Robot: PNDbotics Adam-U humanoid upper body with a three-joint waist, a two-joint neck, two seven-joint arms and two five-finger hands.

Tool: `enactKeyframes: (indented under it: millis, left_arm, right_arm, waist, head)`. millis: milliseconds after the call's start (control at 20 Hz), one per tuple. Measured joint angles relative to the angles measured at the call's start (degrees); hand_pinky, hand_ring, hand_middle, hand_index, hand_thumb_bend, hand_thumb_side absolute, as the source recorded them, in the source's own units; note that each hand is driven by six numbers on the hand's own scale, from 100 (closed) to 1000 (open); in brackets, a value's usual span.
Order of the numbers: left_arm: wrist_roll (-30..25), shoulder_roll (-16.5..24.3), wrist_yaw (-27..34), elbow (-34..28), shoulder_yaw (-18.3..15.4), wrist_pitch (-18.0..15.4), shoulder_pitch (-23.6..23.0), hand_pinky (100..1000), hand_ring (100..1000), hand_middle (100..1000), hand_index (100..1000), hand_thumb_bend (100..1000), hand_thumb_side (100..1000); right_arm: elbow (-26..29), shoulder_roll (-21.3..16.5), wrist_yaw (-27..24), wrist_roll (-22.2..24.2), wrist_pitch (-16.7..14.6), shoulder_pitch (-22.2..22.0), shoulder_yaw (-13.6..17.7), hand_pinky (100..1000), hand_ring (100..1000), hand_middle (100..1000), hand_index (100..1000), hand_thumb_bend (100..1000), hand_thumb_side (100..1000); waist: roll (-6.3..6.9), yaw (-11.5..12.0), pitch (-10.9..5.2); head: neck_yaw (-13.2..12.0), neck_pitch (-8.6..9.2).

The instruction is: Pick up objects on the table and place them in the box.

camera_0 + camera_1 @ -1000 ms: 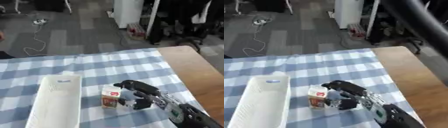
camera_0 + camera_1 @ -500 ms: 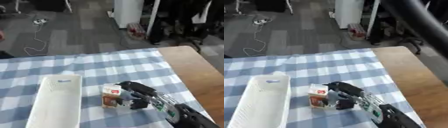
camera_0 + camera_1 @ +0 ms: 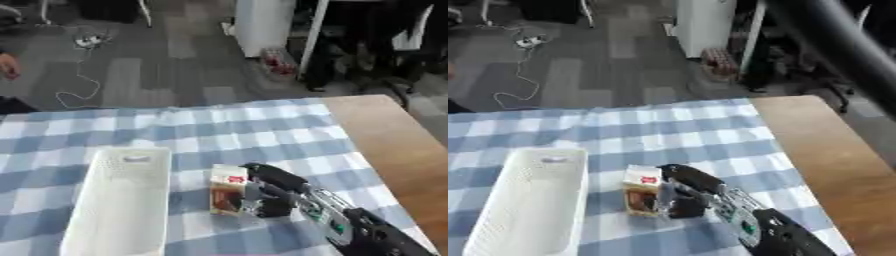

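A small carton (image 3: 227,190), white and red on top with a brown front, stands upright on the blue-checked tablecloth (image 3: 245,135). My right hand (image 3: 273,192) comes in from the lower right and has its black fingers curled round the carton's right side. To the carton's left lies a long white basket (image 3: 122,200), the box, with nothing visible inside. My left hand shows in neither view.
Bare wooden tabletop (image 3: 394,145) runs along the right, past the cloth's edge. Beyond the table's far edge is grey carpet floor with cables (image 3: 74,75), a white cabinet (image 3: 262,25) and chair legs.
The carton and my right hand have stayed in the same place beside the basket; the hand's fingers have closed a little tighter on the carton. The view has shifted slightly.
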State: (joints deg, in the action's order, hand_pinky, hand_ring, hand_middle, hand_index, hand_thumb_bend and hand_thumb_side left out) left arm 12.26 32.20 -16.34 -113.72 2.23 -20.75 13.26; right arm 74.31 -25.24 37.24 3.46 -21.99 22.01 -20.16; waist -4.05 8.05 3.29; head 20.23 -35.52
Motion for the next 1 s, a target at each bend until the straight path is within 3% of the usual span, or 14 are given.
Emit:
enactKeyframes:
  millis: [50,100,150,200,250,300,550,600,800,1000]
  left_arm:
    - [-0.1,0.0,0.2,0.0,0.0,0.0,0.2,395,454,638,763,131,912]
    - [-0.2,0.0,0.4,0.0,0.0,0.1,0.4,395,454,638,763,132,912]
    - [-0.3,0.0,0.6,-0.1,0.0,0.1,0.4,395,454,638,763,132,912]
    - [-0.3,0.0,0.8,-0.1,0.0,0.1,0.6,395,454,638,763,131,912]
    - [-0.4,0.0,0.9,-0.1,0.0,0.0,0.7,395,454,638,763,131,912]
    - [-0.4,0.0,1.0,-0.1,0.0,0.1,0.8,395,454,638,763,132,912]
    - [-0.7,0.0,1.2,-0.1,0.0,0.1,0.9,395,454,637,763,133,915]
    - [-0.7,0.0,1.3,-0.1,0.0,0.1,0.9,394,454,637,763,133,915]
    - [-0.7,0.0,1.3,-0.1,0.0,0.1,0.9,394,453,637,763,133,915]
    - [-0.7,0.0,1.3,-0.1,0.0,0.1,0.8,394,453,636,763,134,915]
  right_arm:
    - [0.1,0.0,0.0,-0.6,0.0,0.2,0.0,741,618,672,966,282,1000]
    - [0.3,0.0,-0.1,-1.5,0.0,0.2,0.0,100,177,355,715,304,1000]
    - [0.6,0.1,-0.4,-3.2,0.2,0.2,0.0,100,199,378,732,308,1000]
    - [1.0,0.2,-0.8,-5.2,0.3,0.2,0.0,100,100,161,567,206,1000]
    - [1.4,0.4,-1.4,-7.5,0.5,0.2,0.0,100,100,181,586,215,1000]
    - [1.8,0.5,-2.2,-9.9,0.6,0.2,0.0,100,100,100,392,100,1000]
    - [4.7,0.4,-6.1,-19.2,-0.9,0.2,-0.7,100,100,100,350,100,929]
    - [5.4,0.4,-6.7,-20.4,-1.5,0.2,-0.9,100,100,100,335,100,874]
    - [8.2,0.4,-9.1,-23.2,-3.8,0.2,-1.2,100,100,100,316,100,836]
    - [10.8,-0.3,-12.4,-24.1,-4.1,0.4,-1.1,100,100,100,312,100,822]
  waist:
    - [-0.01,0.1,0.00]
    - [-0.02,0.2,-0.01]
    - [-0.05,0.2,-0.01]
    - [-0.08,0.2,-0.01]
    - [-0.11,0.3,-0.02]
    - [-0.15,0.3,-0.02]
    - [-0.16,0.4,-0.03]
    - [-0.16,0.4,-0.03]
    - [-0.16,0.4,-0.04]
    - [-0.16,0.3,-0.04]
  head:
    - [0.0,0.00]
    - [0.0,0.00]
    - [0.0,0.00]
    - [0.0,0.01]
    - [0.0,0.02]
    - [0.0,0.03]
    - [0.0,0.06]
    - [0.0,0.06]
    - [0.0,0.06]
    - [0.0,0.05]
